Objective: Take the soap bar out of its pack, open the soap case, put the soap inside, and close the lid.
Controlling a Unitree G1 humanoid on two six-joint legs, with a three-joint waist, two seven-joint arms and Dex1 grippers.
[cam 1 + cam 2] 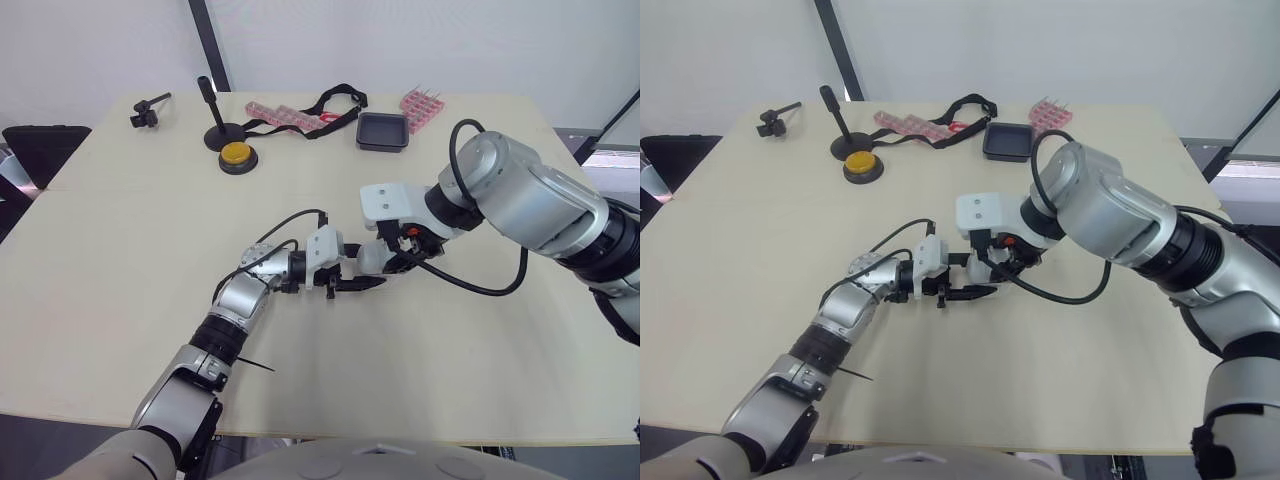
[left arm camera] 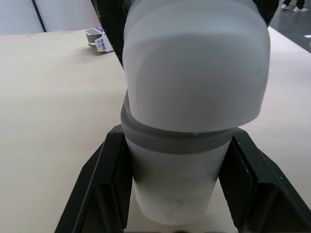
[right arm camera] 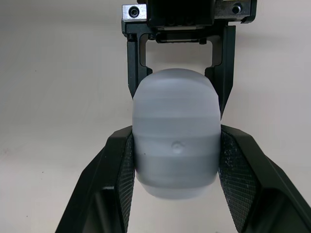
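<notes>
Left wrist view: the left claw (image 2: pixel 177 145) is clamped on the soap case (image 2: pixel 194 87), with a black finger (image 2: pixel 109 184) pressed against each side of its lower half. The case is white, and a grey band runs round it where the two halves meet. Beyond it, a small printed carton (image 2: pixel 98 41) lies on the table (image 2: pixel 48 121).

Right wrist view: the right claw (image 3: pixel 176 138) grips the same case across its width, both pads tight on it. The left claw holds it from the opposite end.

Left eye view: the two claws meet at the middle of the table with the case between them. At the far edge sit a black tray (image 1: pixel 382 131), a yellow button (image 1: pixel 237 154) to its left, and pink blister packs (image 1: pixel 285 116) between them.
</notes>
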